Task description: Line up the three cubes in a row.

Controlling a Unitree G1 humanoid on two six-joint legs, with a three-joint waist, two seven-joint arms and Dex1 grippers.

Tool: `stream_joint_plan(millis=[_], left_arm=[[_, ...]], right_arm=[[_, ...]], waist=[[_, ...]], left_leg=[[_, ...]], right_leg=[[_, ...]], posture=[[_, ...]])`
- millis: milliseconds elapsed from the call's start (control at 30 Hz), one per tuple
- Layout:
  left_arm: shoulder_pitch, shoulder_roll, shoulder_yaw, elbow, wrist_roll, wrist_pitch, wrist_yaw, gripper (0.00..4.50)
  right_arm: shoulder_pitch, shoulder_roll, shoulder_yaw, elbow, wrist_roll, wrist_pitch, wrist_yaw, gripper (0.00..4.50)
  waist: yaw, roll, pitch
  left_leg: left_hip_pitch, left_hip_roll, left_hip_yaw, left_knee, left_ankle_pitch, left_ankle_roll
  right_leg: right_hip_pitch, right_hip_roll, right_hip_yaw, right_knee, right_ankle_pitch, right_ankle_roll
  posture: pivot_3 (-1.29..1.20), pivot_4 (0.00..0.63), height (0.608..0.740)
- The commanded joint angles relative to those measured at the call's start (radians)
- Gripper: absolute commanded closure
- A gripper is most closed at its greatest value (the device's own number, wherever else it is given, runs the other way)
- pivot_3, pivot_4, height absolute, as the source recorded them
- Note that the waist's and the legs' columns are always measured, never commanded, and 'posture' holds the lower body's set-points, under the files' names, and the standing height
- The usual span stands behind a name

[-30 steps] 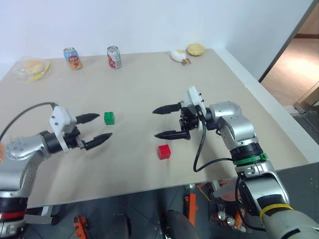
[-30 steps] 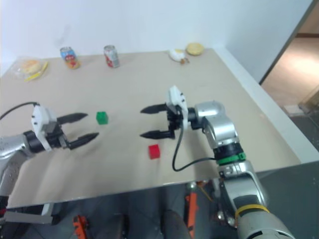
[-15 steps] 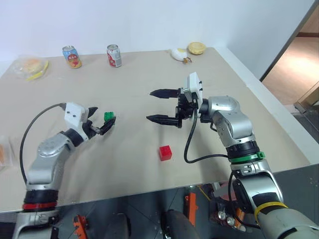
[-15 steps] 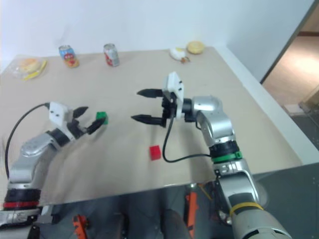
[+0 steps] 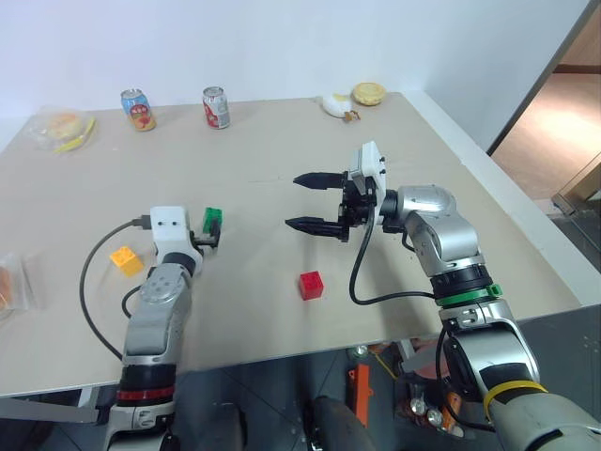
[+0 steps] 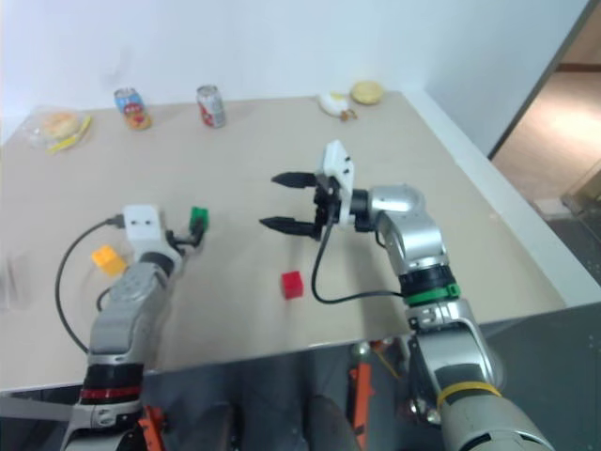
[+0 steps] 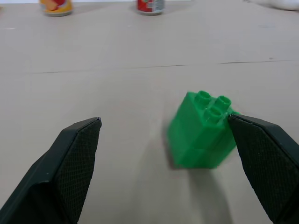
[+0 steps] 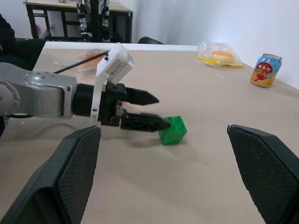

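step: L hand [image 7: 163, 163] spread, green cube [image 7: 202, 130] on tabletop [image 5: 282, 160] touching one finger, off-centre in the gap.
how-to: centre cube btwn fingers before squeezing, else it skids or twists; keep hand low & level.
R hand [image 5: 313, 200]: spread, holding nothing, above tabletop near centre.
red cube [image 5: 311, 285]: near front edge, well apart from green.
yellow-orange cube [image 5: 125, 259]: far left.
count: cubes 3; soda cans [image 5: 137, 109] 2; hands 2.

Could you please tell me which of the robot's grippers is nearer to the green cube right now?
The left. The left gripper is open with the green cube between its fingers, against one of them. The right gripper, also open, hovers well off to the cube's right.
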Motion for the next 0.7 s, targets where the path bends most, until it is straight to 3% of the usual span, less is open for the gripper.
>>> stream_joint_plan(millis=[33,700], left_arm=[[-0.026,-0.018,-0.017,-0.01,0.021,-0.02,0.022,0.0],[0.026,0.018,0.045,-0.061,0.021,0.016,0.043,0.0]], right_arm=[[-0.037,0.006,-0.02,-0.01,0.012,-0.012,0.003,0.02],[-0.035,0.006,-0.03,0.012,0.007,-0.037,-0.008,0.02]], waist=[[0.0,0.0,0.0],[0.0,0.0,0.0]], left_leg=[[0.0,0.0,0.0,0.0,0.0,0.0],[0.0,0.0,0.0,0.0,0.0,0.0]], right_leg=[[0.0,0.0,0.0,0.0,0.0,0.0],[0.0,0.0,0.001,0.0,0.0,0.0]], posture=[[0.0,0.15,0.74],[0.0,0.15,0.74]])
